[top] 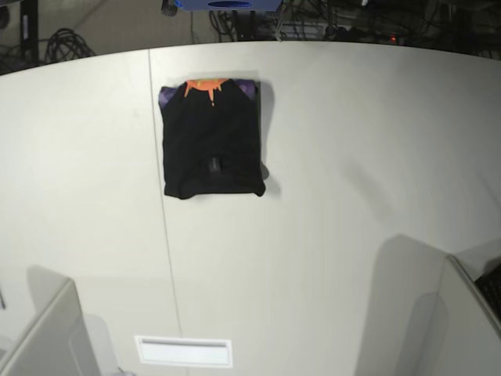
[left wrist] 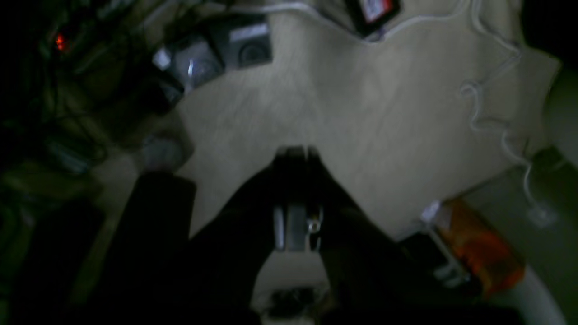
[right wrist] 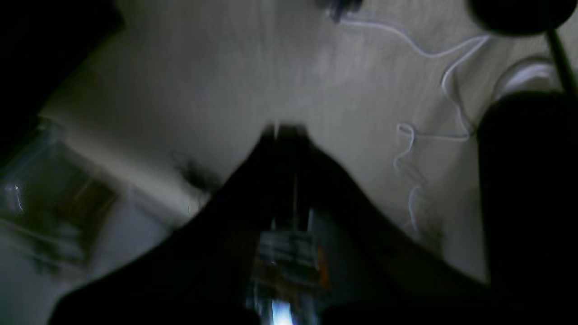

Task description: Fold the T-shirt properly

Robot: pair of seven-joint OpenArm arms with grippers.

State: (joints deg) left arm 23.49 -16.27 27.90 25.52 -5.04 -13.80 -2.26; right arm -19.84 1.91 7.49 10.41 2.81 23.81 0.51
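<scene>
**Clerk:** Item one, at the left of the base view?

**Me:** My right gripper (right wrist: 284, 128). It is out of the base view. In its own wrist view the fingers are pressed together with no cloth between them, so it is closed on nothing. It hangs over a pale surface, with a white cable (right wrist: 451, 81) at about 2 o'clock from the tips. My guess is that it is parked clear so the shirt lies undisturbed.

**Clerk:** Item two?

**Me:** The T-shirt (top: 211, 149). It lies flat on the table (top: 352, 157) at roughly 11 o'clock from the table's centre, just right of the seam. It is folded into a compact black rectangle, and the orange and purple print (top: 205, 86) shows at its 12 o'clock edge. The folding looks finished to me, or nearly so.

**Clerk:** Item three?

**Me:** My left gripper (left wrist: 295, 151), also closed and empty. It is well apart from the shirt and likewise out of the base view.

**Clerk:** Containers and contents?

**Me:** None that I can confirm. The shirt sits on bare tabletop, inside nothing. An orange see-through thing (left wrist: 478, 243) at 4 o'clock in the left wrist view may be one, but it is too blurred to tell.
</scene>
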